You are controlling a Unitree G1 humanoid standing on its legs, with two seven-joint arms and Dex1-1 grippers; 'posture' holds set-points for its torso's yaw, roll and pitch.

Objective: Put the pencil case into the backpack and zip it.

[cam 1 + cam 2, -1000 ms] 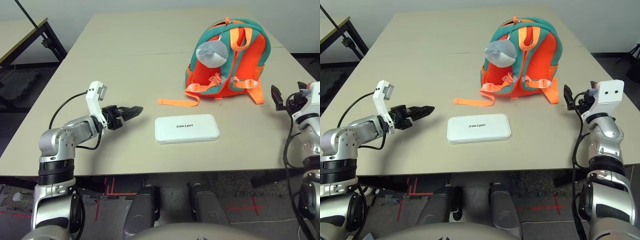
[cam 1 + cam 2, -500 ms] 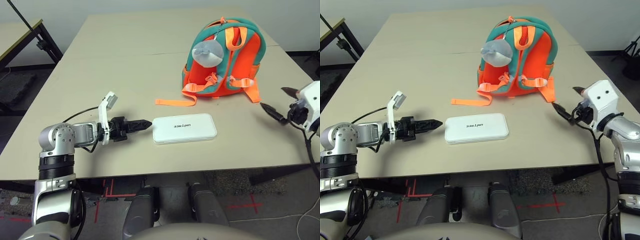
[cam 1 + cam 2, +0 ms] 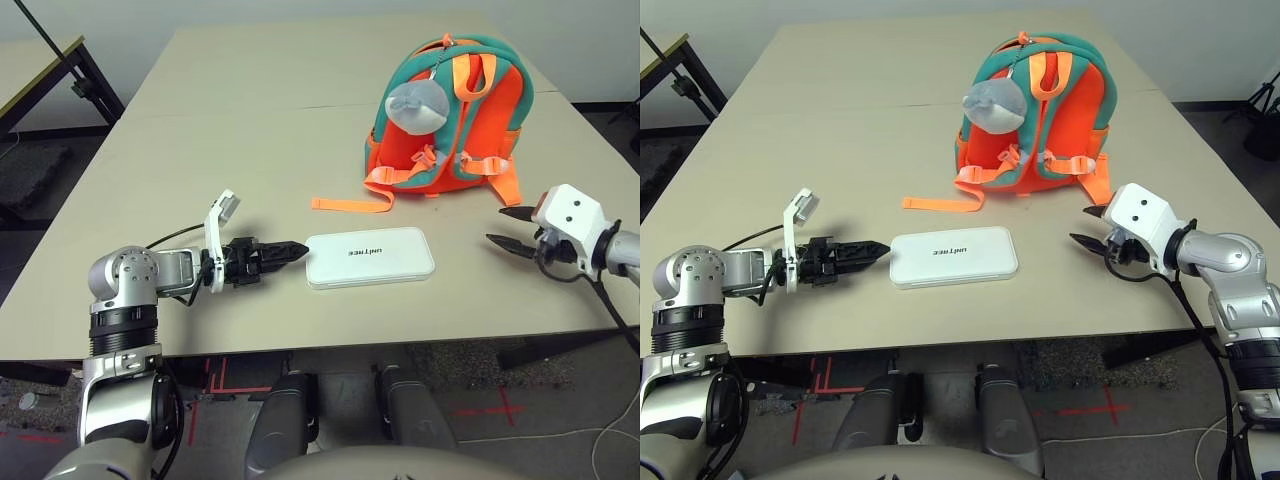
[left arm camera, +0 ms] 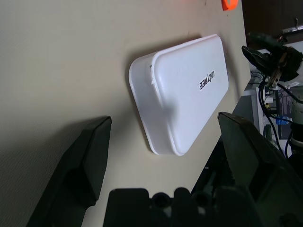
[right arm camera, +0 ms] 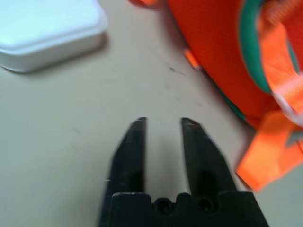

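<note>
At the pencil case's left end, an open gripper lines up

The left gripper [image 4: 164, 116] has its fingers wide apart, with nothing clamped; it has come in to the end of the white pencil case [image 3: 370, 265], though whether they touch I cannot tell. The right gripper [image 5: 163, 119] has swung inward over the table [image 3: 240, 100], its fingers now closer together but still parted and empty. That suggests the approach is nearly done and a left-hand grasp comes next, with packing and zipping all ahead. The case lies flat in front of the backpack [image 3: 495, 120], which stands upright.

From the head, the left fingers merge into one dark wedge; the left wrist view reveals the broad gap between them and the case's end wall, which looks deep enough to pinch.
</note>
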